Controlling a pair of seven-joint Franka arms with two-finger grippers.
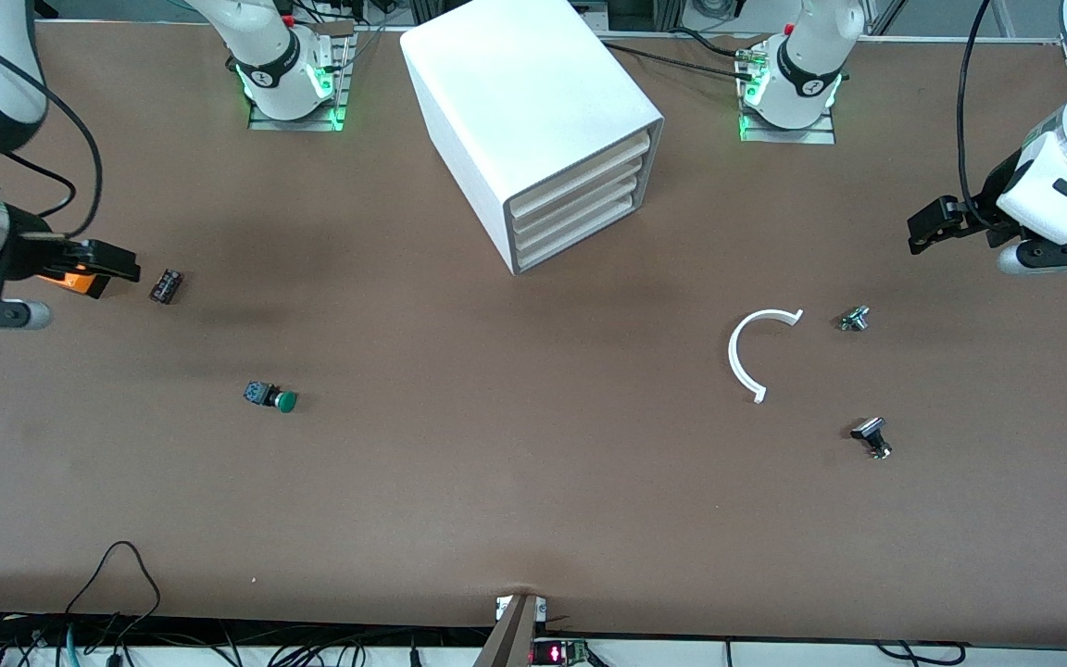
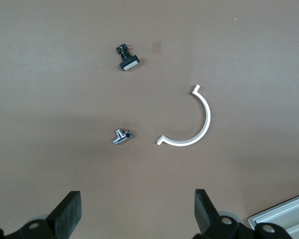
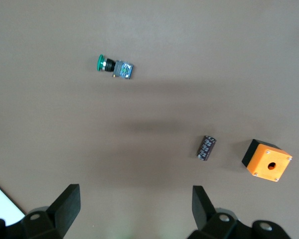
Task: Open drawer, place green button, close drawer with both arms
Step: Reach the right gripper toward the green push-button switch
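Front view: white cabinet (image 1: 533, 120) between the two arm bases, its four drawers (image 1: 580, 208) all shut. The button (image 1: 271, 397) lies on its side on the table (image 1: 496, 482), toward the right arm's end and nearer the camera than the cabinet. The right gripper (image 1: 94, 269) hangs over the orange box (image 1: 78, 280), which it mostly hides; a small dark cylinder (image 1: 166, 285) lies just beside the box. The left gripper (image 1: 936, 227) hangs over bare table at the left arm's end.

Right wrist view: box uncovered, showing a round hole in its top face; fingers (image 3: 65, 204) spread wide and empty.

Left wrist view: white half-ring (image 2: 189, 122), a metal fitting (image 2: 121, 136) and a black-capped button (image 2: 127, 57), with one cabinet corner; fingers (image 2: 67, 214) likewise wide, holding nothing.
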